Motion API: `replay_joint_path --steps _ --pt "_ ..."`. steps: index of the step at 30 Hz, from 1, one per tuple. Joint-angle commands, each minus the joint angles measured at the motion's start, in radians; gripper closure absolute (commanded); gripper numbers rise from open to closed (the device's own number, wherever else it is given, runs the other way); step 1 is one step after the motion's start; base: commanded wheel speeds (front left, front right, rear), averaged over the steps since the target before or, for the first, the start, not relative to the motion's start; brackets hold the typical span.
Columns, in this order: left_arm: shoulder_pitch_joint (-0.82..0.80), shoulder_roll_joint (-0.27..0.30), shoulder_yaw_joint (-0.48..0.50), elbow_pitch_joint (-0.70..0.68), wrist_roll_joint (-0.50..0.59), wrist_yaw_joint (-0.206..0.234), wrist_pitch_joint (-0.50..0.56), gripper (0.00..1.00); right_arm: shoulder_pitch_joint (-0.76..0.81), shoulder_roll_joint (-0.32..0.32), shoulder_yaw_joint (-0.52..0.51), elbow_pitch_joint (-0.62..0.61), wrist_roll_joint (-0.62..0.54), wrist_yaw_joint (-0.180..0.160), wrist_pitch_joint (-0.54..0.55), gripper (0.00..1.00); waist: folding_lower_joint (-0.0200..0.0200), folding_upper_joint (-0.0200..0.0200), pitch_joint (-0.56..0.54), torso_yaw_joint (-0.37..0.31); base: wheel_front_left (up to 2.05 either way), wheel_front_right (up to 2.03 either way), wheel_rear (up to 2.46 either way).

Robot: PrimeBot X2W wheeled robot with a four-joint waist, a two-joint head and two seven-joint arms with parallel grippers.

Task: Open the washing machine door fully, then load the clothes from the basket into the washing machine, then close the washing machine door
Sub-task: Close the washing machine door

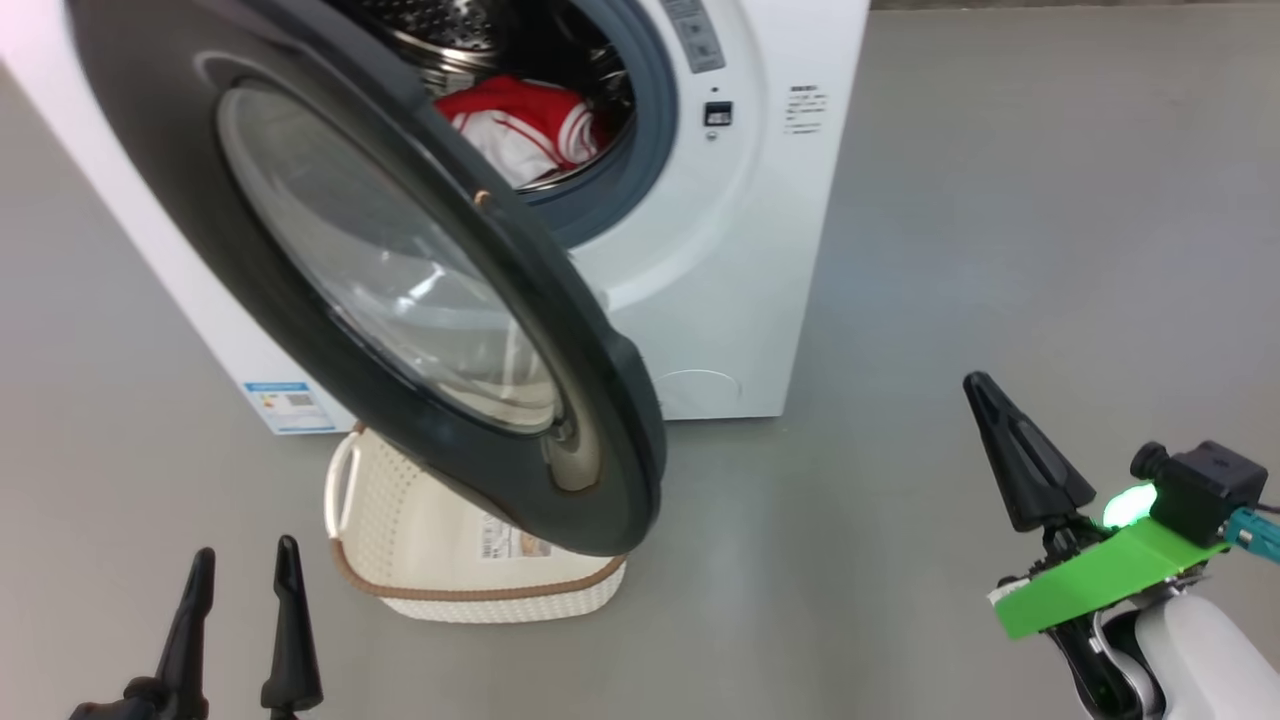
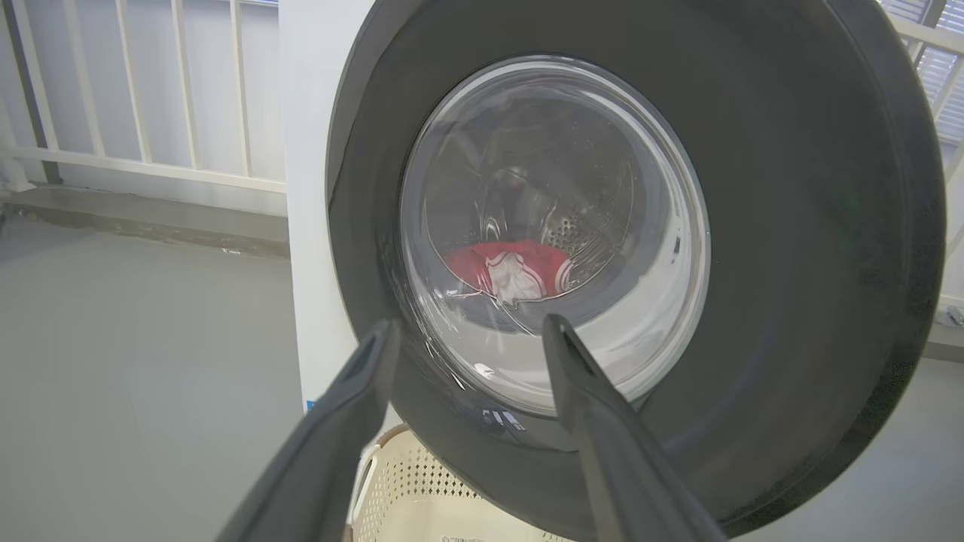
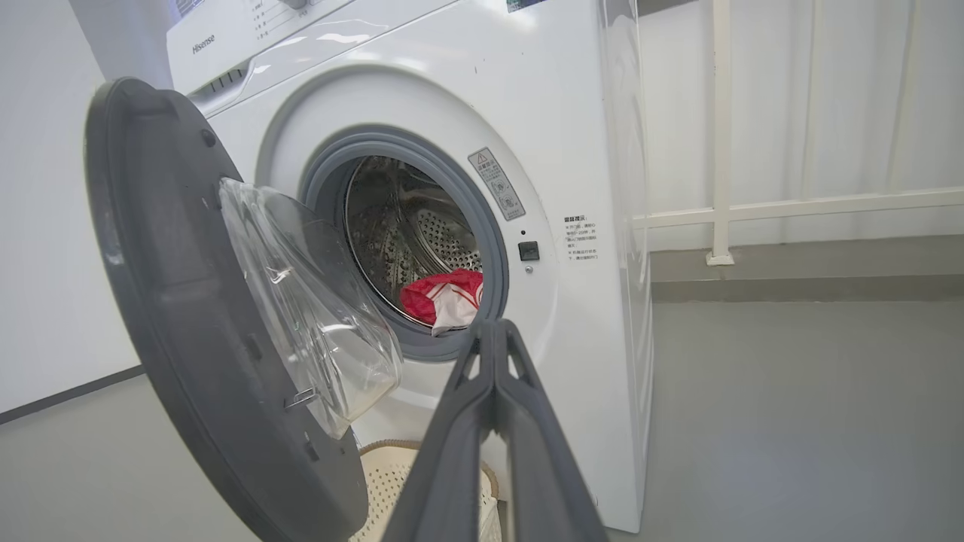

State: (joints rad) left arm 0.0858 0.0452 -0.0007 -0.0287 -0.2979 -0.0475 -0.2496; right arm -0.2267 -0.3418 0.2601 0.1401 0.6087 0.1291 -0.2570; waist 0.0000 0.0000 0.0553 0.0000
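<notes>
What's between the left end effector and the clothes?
The washing machine door; left wrist view shows the clothes through its glass, past the left end effector.

Grey floor (image 1: 1020, 200) all round. White railing (image 3: 791, 205) behind, on low grey kerb (image 3: 806, 267). Plain white wall (image 3: 38, 263) off to side.

"Hisense" on the washing machine (image 3: 561, 135)

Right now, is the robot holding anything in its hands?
No, nothing. The left gripper is open and empty, the right gripper is shut on air, and the clothes lie inside the washing machine.
</notes>
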Motion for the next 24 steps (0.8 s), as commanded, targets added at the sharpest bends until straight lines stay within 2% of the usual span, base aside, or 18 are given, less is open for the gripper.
replay_joint_path --steps 1,10,16,24 --pt "-0.045 0.005 0.028 -0.02 -0.009 0.007 -0.012 0.0 -0.03 -0.013 0.023 -0.029 0.002 0.002 -0.005 1.0 0.0 0.0 -0.001 0.025 0.0 0.0 0.0" --pt "-0.045 0.005 0.02 -0.008 -0.021 0.009 -0.012 0.0 -0.108 -0.016 0.065 -0.056 0.01 0.002 -0.005 1.0 0.0 0.0 -0.01 0.11 0.0 0.0 0.0" --pt "-0.042 0.005 0.022 -0.002 -0.018 0.003 -0.012 0.0 -0.186 -0.017 0.13 -0.083 0.008 0.002 -0.005 1.0 0.0 0.0 -0.018 0.148 0.0 0.0 0.0" --pt "-0.036 0.005 0.014 0.004 -0.019 0.002 -0.012 0.0 -0.234 0.022 0.173 -0.193 0.023 0.002 -0.005 1.0 0.0 0.0 -0.029 0.185 0.0 0.0 0.0"
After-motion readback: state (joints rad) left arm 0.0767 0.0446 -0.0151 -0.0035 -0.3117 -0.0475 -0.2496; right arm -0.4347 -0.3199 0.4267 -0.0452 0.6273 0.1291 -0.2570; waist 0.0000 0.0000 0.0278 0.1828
